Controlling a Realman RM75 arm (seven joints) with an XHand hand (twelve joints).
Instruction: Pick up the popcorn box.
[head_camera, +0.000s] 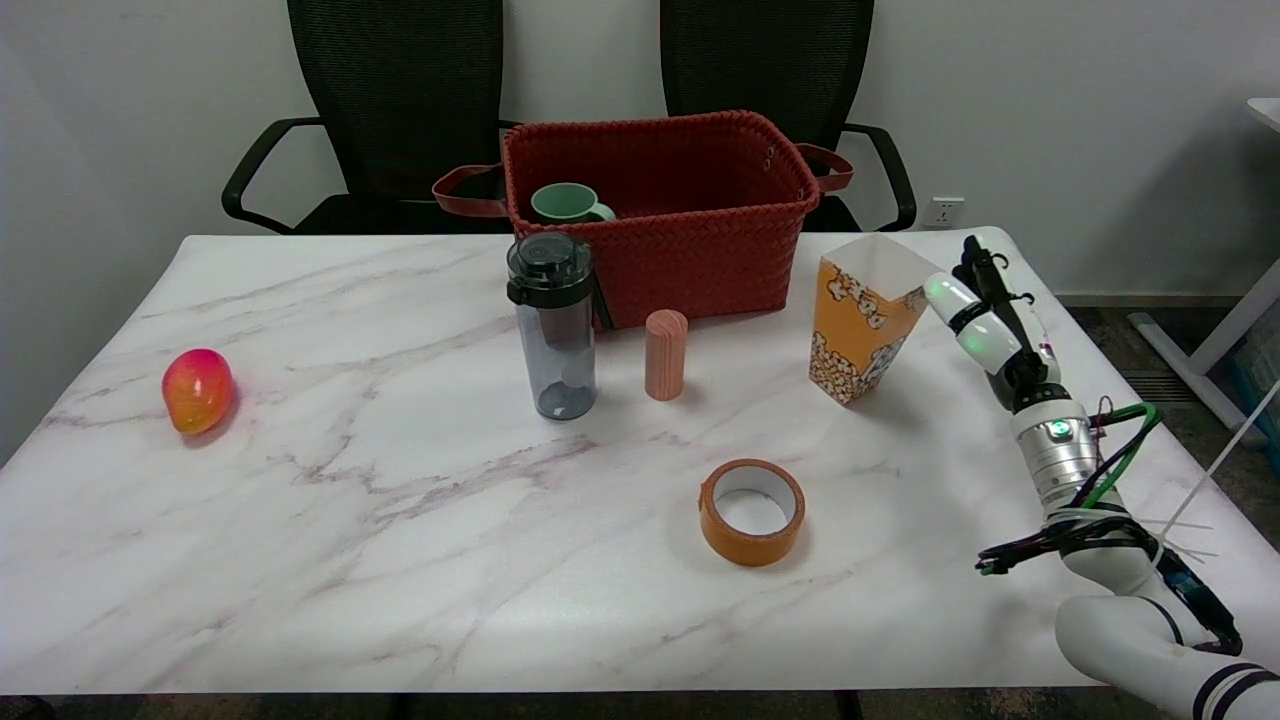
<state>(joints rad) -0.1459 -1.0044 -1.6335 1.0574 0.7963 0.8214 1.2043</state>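
Note:
The popcorn box (862, 318), orange and white with popcorn printed on it and an open top, stands on the marble table (400, 560) right of centre, in front of the basket's right corner. My right hand (985, 312) hovers just to the right of the box at the height of its upper half. One white fingertip (942, 291) reaches the box's right rim, while the black fingers (975, 262) point up and away behind it. The hand has nothing inside its grasp, and the box rests on the table.
A red woven basket (700, 240) with a green mug (566, 204) stands at the back centre. In front of it are a dark-lidded clear bottle (553, 325) and a pink cylinder (665, 354). An orange tape roll (752, 511) lies nearer, and a mango (197, 390) sits far left.

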